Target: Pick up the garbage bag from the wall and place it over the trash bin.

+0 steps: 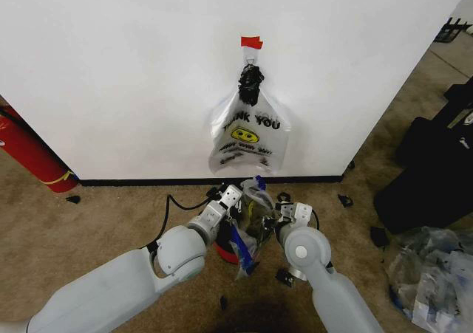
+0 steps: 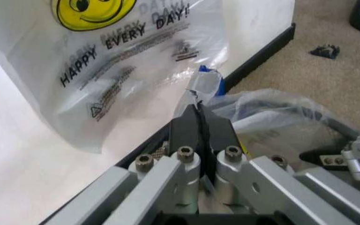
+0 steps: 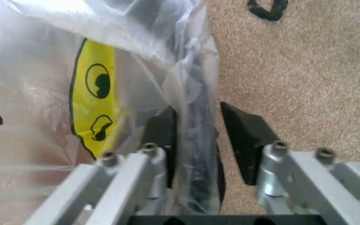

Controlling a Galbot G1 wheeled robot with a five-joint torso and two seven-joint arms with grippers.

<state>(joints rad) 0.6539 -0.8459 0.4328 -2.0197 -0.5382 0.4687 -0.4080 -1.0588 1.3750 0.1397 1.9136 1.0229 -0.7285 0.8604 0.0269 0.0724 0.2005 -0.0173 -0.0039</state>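
Garbage bag hangs stretched between both grippers, directly over trash bin. Left gripper clenched on one edge; right gripper spread, film draped between its jaws.

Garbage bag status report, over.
Left gripper shut on garbage bag, right gripper open around its edge. Bag over trash bin. Smiley bag hangs behind.

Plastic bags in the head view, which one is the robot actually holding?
The garbage bag with blue strips, held low between the left gripper and right gripper. The THANK YOU smiley bag hangs untouched on the wall.
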